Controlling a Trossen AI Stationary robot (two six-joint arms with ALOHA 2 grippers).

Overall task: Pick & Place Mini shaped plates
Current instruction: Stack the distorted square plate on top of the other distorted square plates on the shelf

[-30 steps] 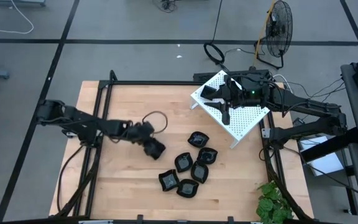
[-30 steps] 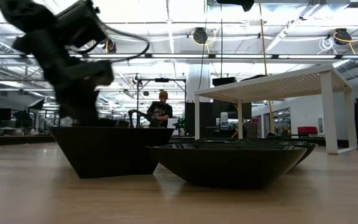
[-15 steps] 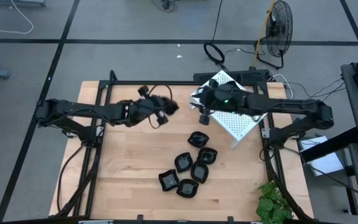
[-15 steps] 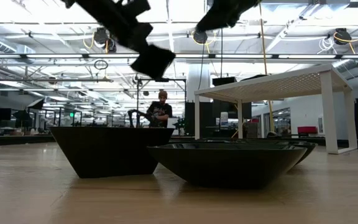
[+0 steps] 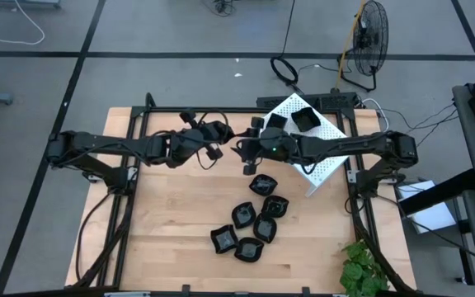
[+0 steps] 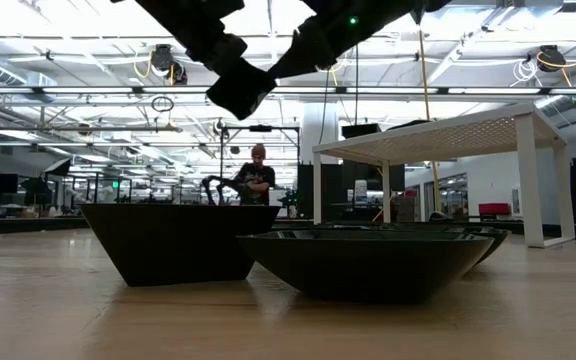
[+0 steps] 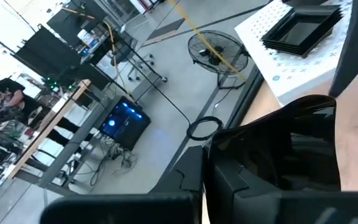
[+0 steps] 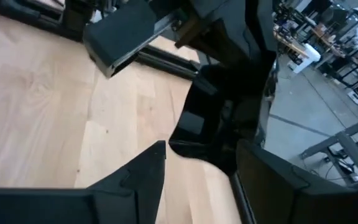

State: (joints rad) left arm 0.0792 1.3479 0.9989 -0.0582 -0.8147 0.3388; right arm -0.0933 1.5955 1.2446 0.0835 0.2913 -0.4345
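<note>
Tabletop (image 5: 171,214): pale wood, centre of the high view.

Left hand (image 5: 225,134): raised at upper centre of the high view, fingers clamped on one glossy black plate (image 7: 291,146) (the dish filled the lower right of the left wrist view).

Right hand (image 5: 242,150): just beside the left hand, meeting it at upper centre; fingers (image 8: 138,171) partly open on either side of the held plate, not gripping it.

Loose plates (image 5: 254,221): six, clustered on the tabletop at lower centre right.

White perforated rack (image 5: 324,157): upper right, carrying more black plates (image 5: 305,120).

Person (image 6: 257,175): stood far behind the tabletop in the low view.
</note>
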